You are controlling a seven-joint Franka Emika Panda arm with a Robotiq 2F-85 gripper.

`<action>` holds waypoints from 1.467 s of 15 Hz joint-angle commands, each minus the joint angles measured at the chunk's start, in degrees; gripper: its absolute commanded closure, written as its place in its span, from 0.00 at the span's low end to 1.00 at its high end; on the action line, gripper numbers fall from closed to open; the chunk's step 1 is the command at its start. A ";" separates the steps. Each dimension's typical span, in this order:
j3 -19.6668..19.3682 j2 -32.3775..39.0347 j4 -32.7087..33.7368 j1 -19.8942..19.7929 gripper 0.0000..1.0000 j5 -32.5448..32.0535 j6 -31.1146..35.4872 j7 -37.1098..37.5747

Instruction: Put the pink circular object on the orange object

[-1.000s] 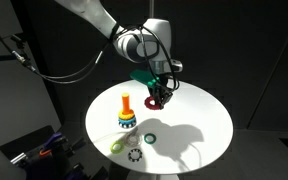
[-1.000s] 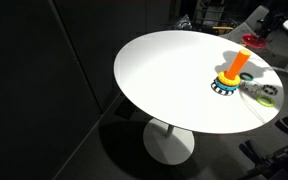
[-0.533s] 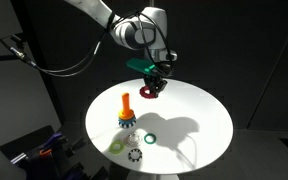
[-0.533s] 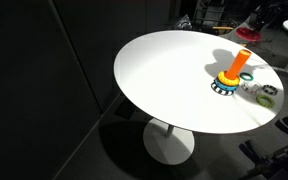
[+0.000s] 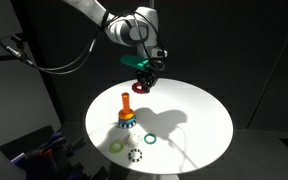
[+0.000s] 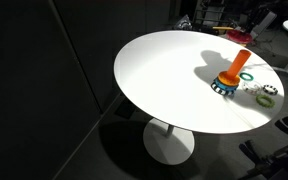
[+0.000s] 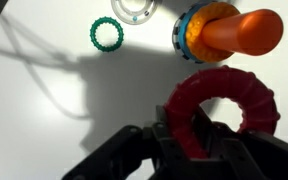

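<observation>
My gripper (image 5: 142, 82) is shut on the pink circular object (image 5: 140, 87) and holds it in the air above the white round table (image 5: 199, 115). In the wrist view the ring (image 7: 224, 100) sits in my jaws (image 7: 189, 135), close beside the orange object (image 7: 242, 32). The orange object (image 5: 125, 102) stands upright on its base of yellow, blue and black-and-white rings (image 5: 126, 122), to the lower left of the held ring. It also shows in an exterior view (image 6: 241, 63). The gripper is in that view.
A dark green ring (image 5: 150, 139), a white black-dotted ring (image 5: 135, 155) and a yellow-green ring (image 5: 116, 146) lie on the table near its front edge. The green ring also shows in the wrist view (image 7: 105, 36). Dark surroundings ring the table.
My gripper has carried the pink ring upward and to the left, toward the orange peg. The loose rings and the peg have not moved.
</observation>
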 commanded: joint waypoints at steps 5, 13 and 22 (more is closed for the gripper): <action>1.12 -1.58 -3.76 2.27 0.90 -0.91 1.50 -0.27; 1.34 -4.33 -9.10 2.80 0.90 -0.86 8.41 -0.64; 1.09 -11.37 -11.75 2.64 0.91 -0.19 6.39 -1.19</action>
